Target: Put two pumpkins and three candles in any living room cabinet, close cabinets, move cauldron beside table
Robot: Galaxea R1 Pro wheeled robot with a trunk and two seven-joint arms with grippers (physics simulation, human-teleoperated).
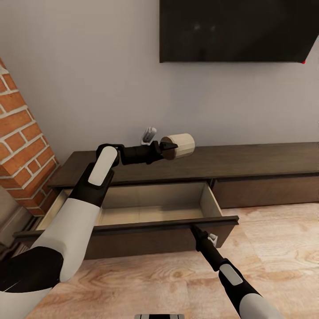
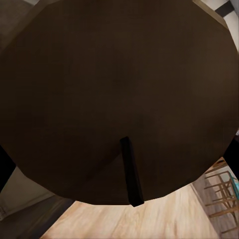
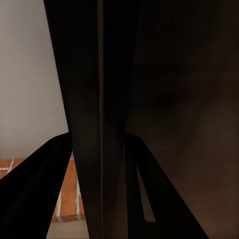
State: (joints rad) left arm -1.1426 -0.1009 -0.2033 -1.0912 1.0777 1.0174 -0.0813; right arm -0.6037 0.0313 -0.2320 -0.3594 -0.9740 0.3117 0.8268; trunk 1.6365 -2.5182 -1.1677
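The cabinet [image 1: 248, 161] runs off the head view's right edge, so its full length cannot be seen. The left arm [image 1: 77, 212] covers part of the open drawer [image 1: 146, 208]. The left pincer [image 1: 165, 149] is half hidden behind the candle [image 1: 179, 145] it grips. In the left wrist view, the candle's dark end [image 2: 99, 89] blocks nearly everything. The right pincer [image 1: 194, 229] tips sit on either side of the drawer front's top edge; whether they grip it is unclear. The wall screen [image 1: 239, 31] is cropped at the top.

The candle [image 1: 179, 145], a stubby beige cylinder, lies tipped sideways in the left gripper [image 1: 165, 149], above the cabinet [image 1: 248, 161] top. The cabinet's drawer [image 1: 133, 228] stands pulled open below, pale inside.
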